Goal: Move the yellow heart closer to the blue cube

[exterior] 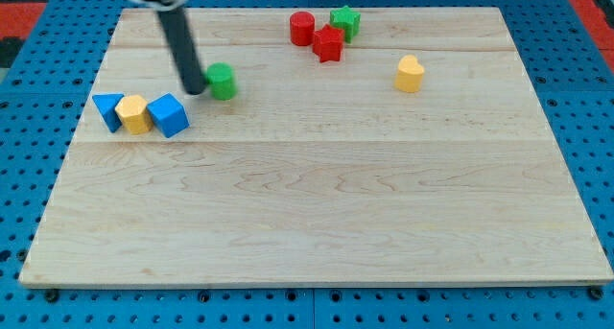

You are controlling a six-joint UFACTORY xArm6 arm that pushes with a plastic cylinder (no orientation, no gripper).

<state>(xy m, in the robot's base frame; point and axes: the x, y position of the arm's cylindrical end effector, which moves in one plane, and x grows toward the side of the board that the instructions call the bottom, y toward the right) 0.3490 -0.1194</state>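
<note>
Wooden board [317, 204] on blue pegboard, no writing visible. Yellow heart [410, 74] sits at view's upper right, well apart from blue cube [169, 115] at left. My tip [195, 87], a plain rod w/ nothing to pinch, touches green block [223, 81].

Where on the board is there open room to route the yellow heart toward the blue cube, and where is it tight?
Free: the board's whole lower half, and the middle stretch between green cylinder and yellow heart. Crowded: blue triangle, yellow block and blue cube packed together, my tip beside the cylinder; red cylinder, red star, green star cluster up top.
</note>
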